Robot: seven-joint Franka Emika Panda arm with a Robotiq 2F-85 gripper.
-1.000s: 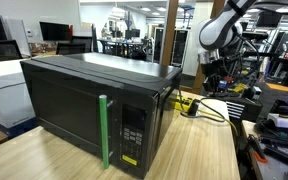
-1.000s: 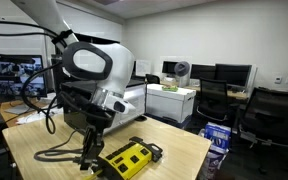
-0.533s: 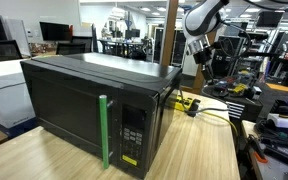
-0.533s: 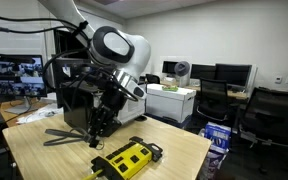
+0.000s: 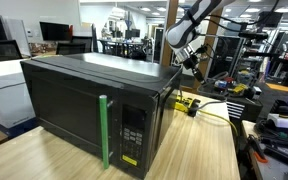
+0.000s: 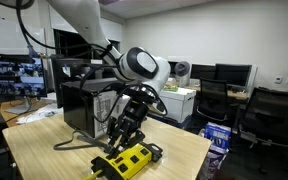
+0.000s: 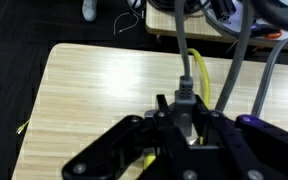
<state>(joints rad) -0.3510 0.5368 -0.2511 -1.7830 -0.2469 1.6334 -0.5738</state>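
Note:
My gripper (image 7: 181, 118) is shut on a grey plug (image 7: 184, 93) whose grey cable (image 7: 181, 40) runs off across the wooden table (image 7: 94, 90). In both exterior views the gripper (image 5: 193, 62) (image 6: 118, 128) hangs in the air beside the back corner of a black microwave (image 5: 84, 105) (image 6: 79, 100). A yellow power strip (image 6: 125, 160) (image 5: 189, 103) lies on the table just below it. The cable (image 6: 79, 143) trails from the gripper towards the microwave. The microwave door has a green handle (image 5: 104, 130).
A yellow cord (image 7: 199, 75) lies on the table below the gripper. The table edge (image 6: 184, 150) is close behind the power strip. Office chairs (image 6: 274, 110), monitors and a white storage box (image 6: 169, 100) stand beyond. Cluttered benches (image 5: 274, 110) lie past the table.
The arm has swung up and towards the microwave. The gripper with the plug rose from the table by the power strip and now hangs higher, with the cable lifted along.

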